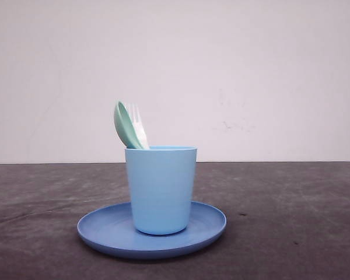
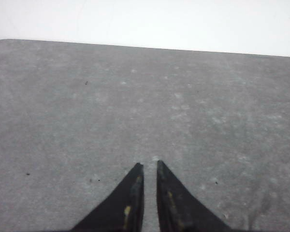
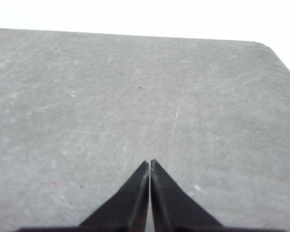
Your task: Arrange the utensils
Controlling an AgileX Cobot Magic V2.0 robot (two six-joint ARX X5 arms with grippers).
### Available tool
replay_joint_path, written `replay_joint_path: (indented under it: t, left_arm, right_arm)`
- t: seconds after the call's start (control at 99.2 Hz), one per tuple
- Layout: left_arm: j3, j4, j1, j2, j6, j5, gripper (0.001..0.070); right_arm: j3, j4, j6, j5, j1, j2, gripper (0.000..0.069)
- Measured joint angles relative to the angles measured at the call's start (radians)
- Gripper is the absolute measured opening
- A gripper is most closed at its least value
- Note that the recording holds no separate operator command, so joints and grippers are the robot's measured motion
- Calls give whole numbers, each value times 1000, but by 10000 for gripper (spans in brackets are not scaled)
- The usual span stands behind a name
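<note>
Standing in the light blue cup (image 1: 161, 189) on the blue plate (image 1: 105, 230), mint-green spoon (image 1: 126, 125) and white fork (image 1: 137, 125) lean left, touching. Left gripper (image 2: 150, 165) closed, right gripper (image 3: 150, 162) closed; both empty above the grey table (image 1: 291, 221).

wall (image 1: 268, 76): plain white, faint scuffs | table (image 1: 303, 221): dark grey, matte, lightly scratched | light: soft, even
</note>
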Motion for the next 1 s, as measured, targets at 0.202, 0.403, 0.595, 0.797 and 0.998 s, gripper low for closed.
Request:
replay_joint_path:
  t: [0.202, 0.403, 0.595, 0.797, 0.998]
  left_arm:
    - [0, 0, 0, 0, 0, 0, 24]
    - [0, -1, 0, 1, 0, 0, 24]
    - [0, -1, 0, 1, 0, 1, 24]
    - [0, -1, 0, 1, 0, 1, 24]
    - [0, -1, 0, 1, 0, 1, 24]
  right_arm:
    - [-212, 41, 5, -17, 0, -162, 4]
    - [-268, 184, 14, -24, 0, -179, 2]
    - [-276, 204, 16, -26, 0, -178, 1]
    - [-278, 213, 16, -26, 0, -178, 1]
    - [-278, 213, 16, -26, 0, -178, 1]
